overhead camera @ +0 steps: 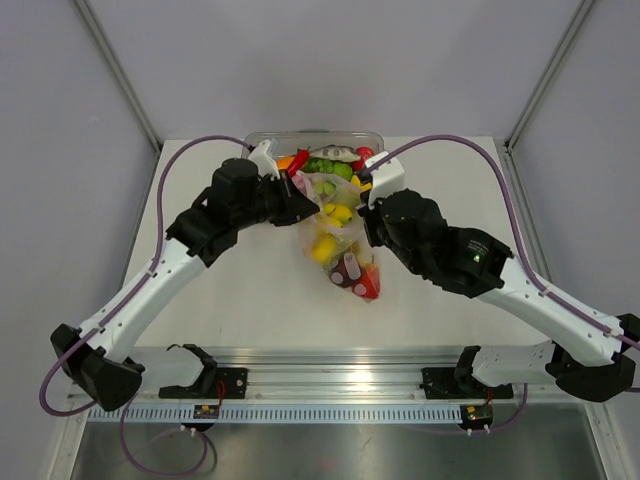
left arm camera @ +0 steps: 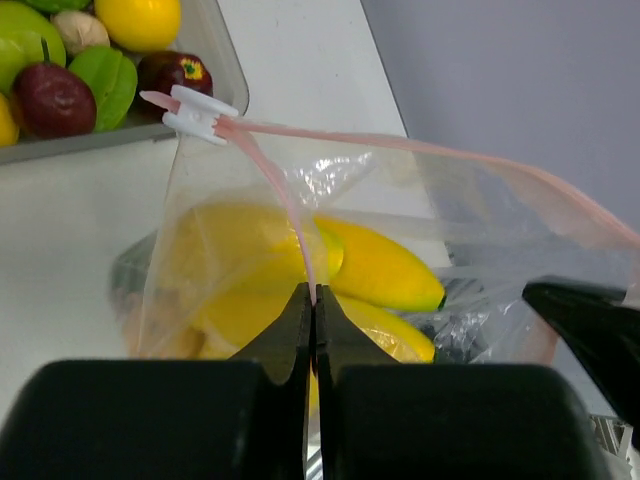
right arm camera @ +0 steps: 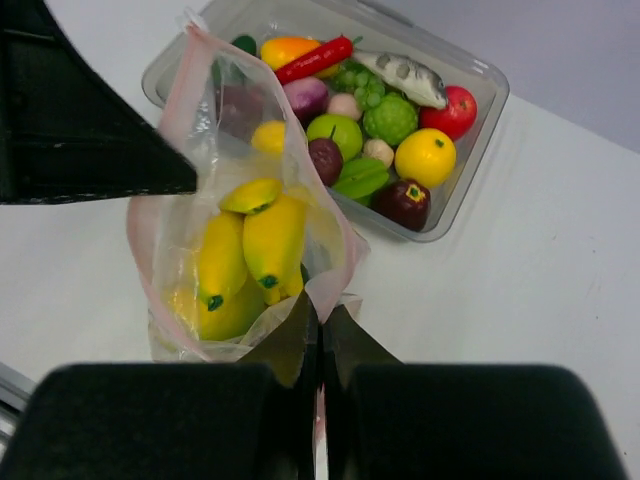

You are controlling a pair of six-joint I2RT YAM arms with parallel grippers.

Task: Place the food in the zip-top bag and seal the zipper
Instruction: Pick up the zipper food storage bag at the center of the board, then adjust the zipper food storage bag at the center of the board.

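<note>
Top external, zip-top bag (overhead camera: 338, 240): hangs above the white table (overhead camera: 250, 300) between the two arms, its mouth toward the clear tub (overhead camera: 315, 134), with yellow and red food (overhead camera: 325, 248) inside.
Top external, grippers: the left gripper (overhead camera: 304, 205) and right gripper (overhead camera: 365, 224) each meet one side of the bag's mouth.
Left wrist, left gripper: fingers pressed together, pinching the pink zipper (left arm camera: 290, 215).
Left wrist, bag: mouth gaping, with yellow toy bananas (left arm camera: 375, 265) inside. A white slider (left arm camera: 197, 112) sits at the strip's far end, near the tub.
Right wrist, right gripper: fingers pressed together on the bag's near pink edge.
Right wrist, tub: holds a toy chili (right arm camera: 312, 60), fish (right arm camera: 405, 72), tomato (right arm camera: 455, 112), lemon (right arm camera: 425, 157) and green pieces.
</note>
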